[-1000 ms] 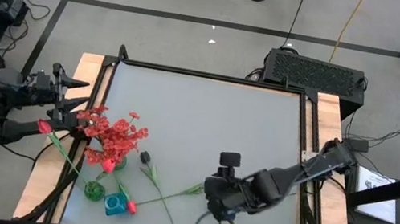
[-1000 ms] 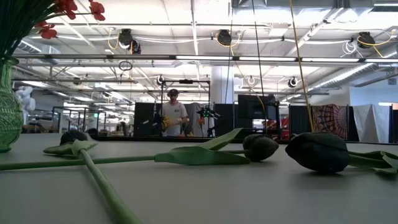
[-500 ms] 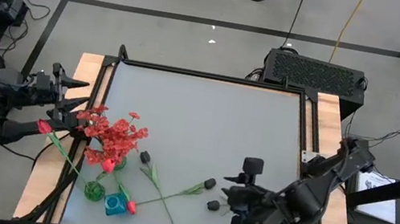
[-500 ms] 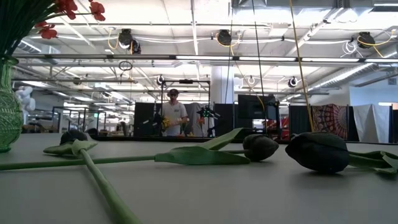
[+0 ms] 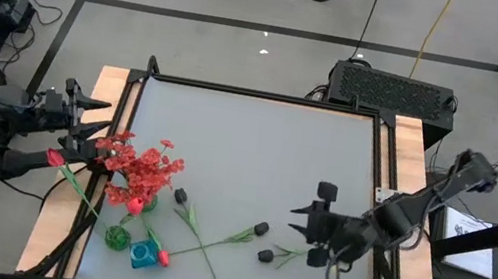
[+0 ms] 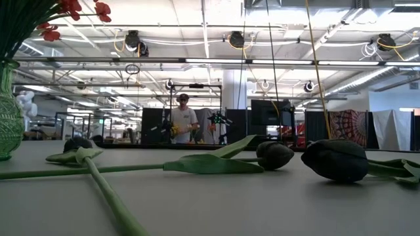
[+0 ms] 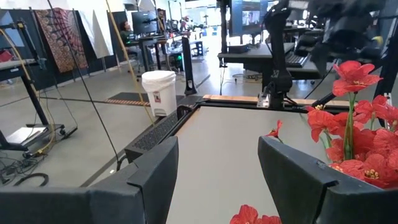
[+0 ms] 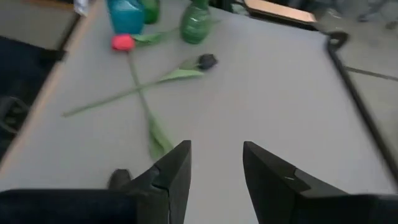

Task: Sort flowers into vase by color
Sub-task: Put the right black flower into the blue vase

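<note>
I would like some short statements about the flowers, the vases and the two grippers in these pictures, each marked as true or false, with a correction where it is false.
1. The right gripper is open and holds nothing. True.
2. All black buds stand in a vase. False: three black buds lie on the table.
3. The red clustered blooms stand in the green vase. True.
4. The left gripper hovers over the middle of the table. False: it is at the table's left edge, beside the red blooms.
5. A red-pink bud lies next to the blue vase. True.
</note>
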Robot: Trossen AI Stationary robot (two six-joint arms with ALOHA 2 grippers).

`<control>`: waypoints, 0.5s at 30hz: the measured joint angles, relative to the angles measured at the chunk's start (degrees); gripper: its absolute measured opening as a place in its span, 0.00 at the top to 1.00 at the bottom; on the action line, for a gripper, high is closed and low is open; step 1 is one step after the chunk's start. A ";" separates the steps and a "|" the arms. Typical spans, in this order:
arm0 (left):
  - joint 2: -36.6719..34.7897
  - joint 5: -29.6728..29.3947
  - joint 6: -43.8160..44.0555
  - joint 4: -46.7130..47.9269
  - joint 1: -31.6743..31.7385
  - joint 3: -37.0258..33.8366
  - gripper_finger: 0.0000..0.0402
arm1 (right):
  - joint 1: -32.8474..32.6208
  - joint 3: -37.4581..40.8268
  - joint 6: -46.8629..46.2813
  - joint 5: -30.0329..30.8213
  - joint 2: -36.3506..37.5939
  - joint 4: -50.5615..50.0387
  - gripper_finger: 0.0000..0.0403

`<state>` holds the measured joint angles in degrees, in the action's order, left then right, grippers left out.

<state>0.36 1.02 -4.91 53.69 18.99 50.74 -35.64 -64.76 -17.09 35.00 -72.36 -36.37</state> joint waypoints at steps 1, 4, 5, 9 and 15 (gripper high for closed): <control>0.00 0.00 0.00 0.00 0.01 0.00 0.43 | 0.64 3.35 0.57 -1.89 2.42 3.19 0.66; 0.00 0.00 0.00 0.00 -0.01 0.00 0.43 | 2.54 12.52 1.38 -7.73 8.33 11.75 0.66; 0.00 0.00 0.00 0.00 0.00 0.00 0.43 | 3.17 15.26 1.29 -9.38 9.94 13.70 0.66; 0.00 0.00 0.00 0.00 -0.01 0.00 0.43 | 5.38 22.26 -2.33 -13.88 14.04 17.28 0.66; 0.00 0.00 -0.02 -1.09 0.01 0.00 0.43 | 6.97 25.13 -6.24 -24.06 12.28 16.97 0.66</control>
<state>0.36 1.02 -4.93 52.61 19.00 50.74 -28.67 -39.63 -23.32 10.94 -60.08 -19.40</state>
